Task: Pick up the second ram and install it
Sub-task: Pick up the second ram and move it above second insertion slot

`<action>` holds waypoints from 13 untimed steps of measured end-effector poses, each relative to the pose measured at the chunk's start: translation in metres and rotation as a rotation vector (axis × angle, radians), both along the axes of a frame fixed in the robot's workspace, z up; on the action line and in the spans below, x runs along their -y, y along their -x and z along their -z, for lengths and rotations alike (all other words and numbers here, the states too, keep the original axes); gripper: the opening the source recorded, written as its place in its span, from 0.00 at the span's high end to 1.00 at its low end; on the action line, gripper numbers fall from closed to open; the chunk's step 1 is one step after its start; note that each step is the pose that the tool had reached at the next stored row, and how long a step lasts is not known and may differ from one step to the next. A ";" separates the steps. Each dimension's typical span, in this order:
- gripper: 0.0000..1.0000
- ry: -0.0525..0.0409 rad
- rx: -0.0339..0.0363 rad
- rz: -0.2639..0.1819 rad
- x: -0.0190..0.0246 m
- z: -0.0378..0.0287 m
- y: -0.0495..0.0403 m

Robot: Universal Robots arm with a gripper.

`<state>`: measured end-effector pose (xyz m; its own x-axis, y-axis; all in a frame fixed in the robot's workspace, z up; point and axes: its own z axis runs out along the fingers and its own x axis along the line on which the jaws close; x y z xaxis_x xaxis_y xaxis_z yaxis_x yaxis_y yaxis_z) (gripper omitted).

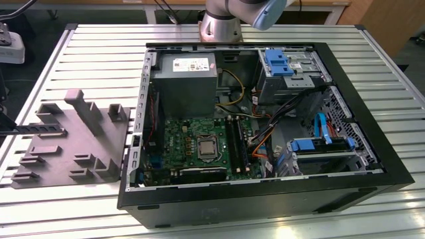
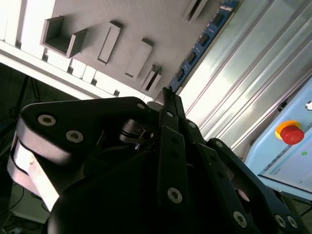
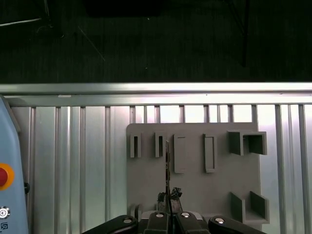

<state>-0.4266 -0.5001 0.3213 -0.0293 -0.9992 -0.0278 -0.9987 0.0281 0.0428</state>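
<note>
Fingers: the fingers were clenched, both pressed flat on one end of the second ram.
Second ram: it stuck out straight ahead of the fingers. The second wrist view showed its bluish board face with a row of chips. It was edge-on as a thin dark line in the first wrist view and a slim strip in the exterior view.
Holder: the grey holder plate lay directly beneath the fingers and the stick, with its narrow upright pockets on both sides of the stick. Whether the stick's lower edge sat in a pocket or hung clear of it could not be told.
Worktop: the slatted metal worktop carried the holder and the case.
Computer case: the open computer case stood well apart from the fingers, past the far side of the holder. Inside it were the green motherboard and its long black memory slots.
Step in hand: by my judgement, the pick-up; the grasp was made and no installing had begun.
Next move calls for: a straight lift clear of the pockets, a firm grip so the stick cannot swivel, and the stick brought parallel to a free slot before any pressing.
</note>
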 end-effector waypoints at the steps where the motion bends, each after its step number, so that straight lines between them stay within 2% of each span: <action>1: 0.88 0.0000 0.0000 0.000 0.0000 -0.0003 0.0000; 13: 0.88 0.0000 0.0000 0.000 0.0000 -0.0038 0.0000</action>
<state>-0.4266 -0.5001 0.3251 -0.0294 -0.9992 -0.0278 -0.9987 0.0282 0.0428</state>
